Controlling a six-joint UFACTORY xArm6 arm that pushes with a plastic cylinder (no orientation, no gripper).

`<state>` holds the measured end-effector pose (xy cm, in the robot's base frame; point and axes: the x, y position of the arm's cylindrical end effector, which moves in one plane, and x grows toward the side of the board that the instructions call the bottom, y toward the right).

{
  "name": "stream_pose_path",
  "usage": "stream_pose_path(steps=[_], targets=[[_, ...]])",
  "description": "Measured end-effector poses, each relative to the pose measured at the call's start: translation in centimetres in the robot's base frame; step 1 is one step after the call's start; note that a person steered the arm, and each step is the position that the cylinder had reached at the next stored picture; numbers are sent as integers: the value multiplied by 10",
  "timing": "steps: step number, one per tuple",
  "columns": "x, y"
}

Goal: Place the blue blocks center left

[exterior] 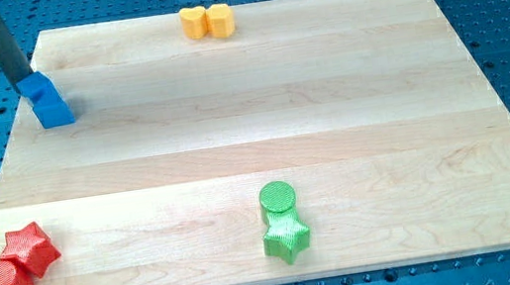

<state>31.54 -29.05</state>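
Note:
Two blue blocks sit touching near the board's upper left: a small blue block and just below it a larger blue block. Their exact shapes are hard to make out. My rod comes down from the view's top left, and my tip touches the upper left side of the small blue block.
Two yellow blocks sit side by side at the board's top edge. A green cylinder and a green star sit at bottom centre. A red star and a red cylinder sit at the bottom left corner.

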Motion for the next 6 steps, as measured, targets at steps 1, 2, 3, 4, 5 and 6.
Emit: stream_pose_path(steps=[1, 2, 3, 4, 5, 6], targets=[[3, 0], [27, 12], [65, 16], [64, 16], [36, 21], [-28, 22]])
